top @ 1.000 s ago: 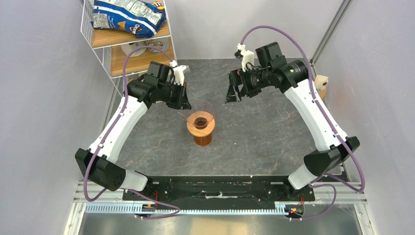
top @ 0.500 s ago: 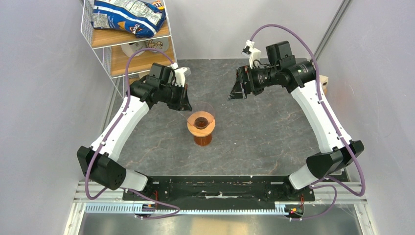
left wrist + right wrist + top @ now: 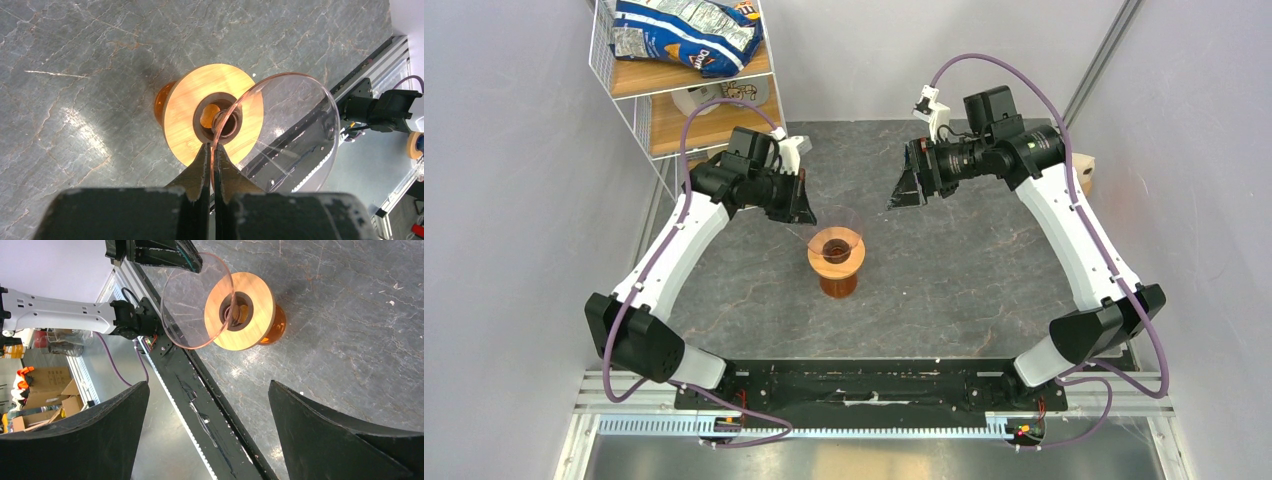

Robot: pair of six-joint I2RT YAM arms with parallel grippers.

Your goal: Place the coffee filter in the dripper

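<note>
Jaws of the left gripper (image 3: 212, 150) are pinched shut on the rim of a clear cone (image 3: 285, 130), whose neck sits in the wooden-ring dripper (image 3: 180, 115) atop the amber vessel (image 3: 159, 102). The right gripper (image 3: 906, 188) hangs wide and empty. I can't see the coffee filter. It should be light and floppy, so I'd pinch one edge gently.

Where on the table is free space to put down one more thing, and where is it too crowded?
Free: the table between the amber vessel and the base rail, and the wide patch between the vessel and the right arm. Crowded: around the wooden ring, where the left gripper pinches the clear cone.
</note>
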